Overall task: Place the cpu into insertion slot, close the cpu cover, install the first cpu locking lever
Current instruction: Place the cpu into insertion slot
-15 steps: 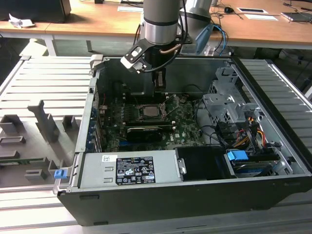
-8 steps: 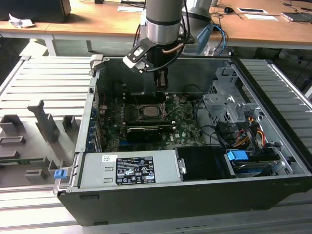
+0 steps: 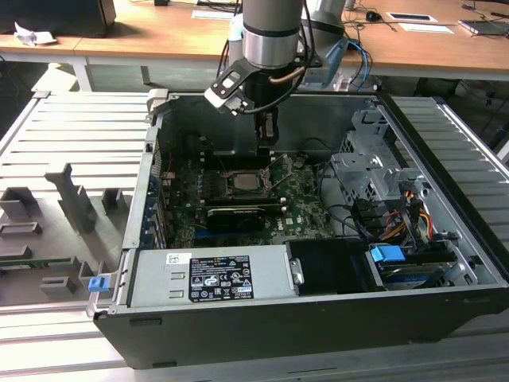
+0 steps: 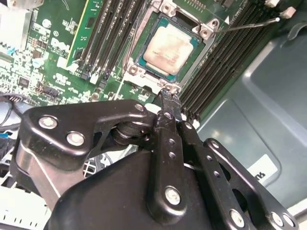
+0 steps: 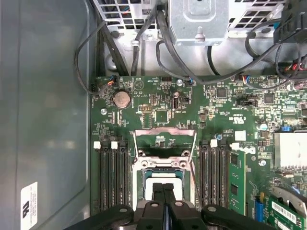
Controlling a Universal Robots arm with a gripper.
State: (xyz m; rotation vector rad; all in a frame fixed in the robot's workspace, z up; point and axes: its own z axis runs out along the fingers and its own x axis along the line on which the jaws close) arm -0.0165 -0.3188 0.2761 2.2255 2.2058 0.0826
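Wooden desks (image 3: 159, 36) line the far side of the room. Nearer to me, a ribbed metal table (image 3: 453, 135) carries an open computer case (image 3: 318, 334) with its green motherboard (image 3: 306, 208) facing up. A grey power supply (image 3: 211, 274) with a white label fills the case's near edge. A metal drive cage (image 3: 370, 183) with coloured cables sits toward the exterior view's right.

I see the arm reaching down into the case from above. Its black gripper (image 3: 267, 143) hangs just beyond the far side of the processor socket, close over the board.

In both wrist views the gripper (image 4: 168, 93) (image 5: 163, 188) has its jaws pressed together with nothing between them. The tip is right at the socket's edge, and I cannot tell whether it touches the metal.

The cpu (image 4: 170, 48) lies flat in the socket with its dull silver-tan top showing, and in the exterior view the cpu (image 3: 245, 181) sits at the middle of the board. The cpu cover (image 5: 165, 132) is swung open, and the green board shows through its square window. A thin wire locking lever (image 4: 247, 25) sticks out from one corner of the socket, angled away and unlatched. Black memory slots (image 5: 112, 177) flank the socket on both sides. A round coin cell (image 5: 121, 99) sits on the board beyond the raised cover.
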